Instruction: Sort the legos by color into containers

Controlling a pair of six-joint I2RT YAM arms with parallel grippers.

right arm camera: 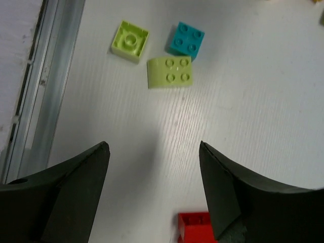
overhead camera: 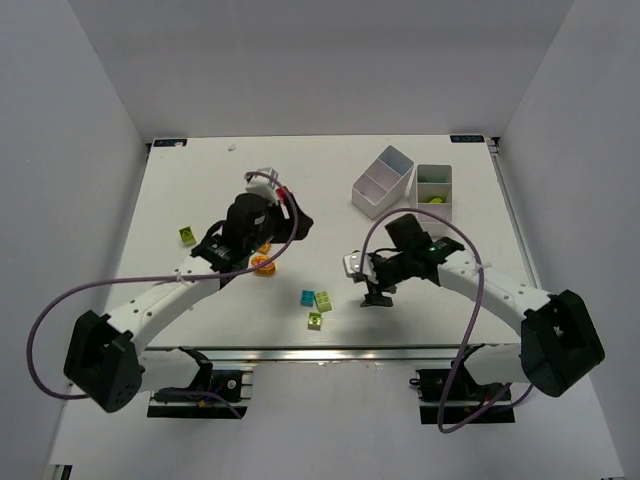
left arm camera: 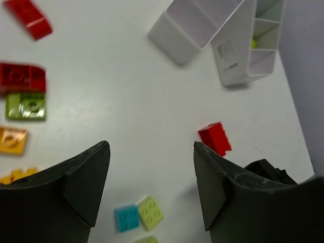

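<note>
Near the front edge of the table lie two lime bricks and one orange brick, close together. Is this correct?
Not quite: the third brick is cyan, not orange. The right wrist view shows the cyan brick beside one lime brick, with the second lime brick close by, near the front edge of the table.

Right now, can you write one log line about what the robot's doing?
left tool: open, empty | right tool: open, empty | red brick: loose on table | cyan brick: beside lime brick
</note>
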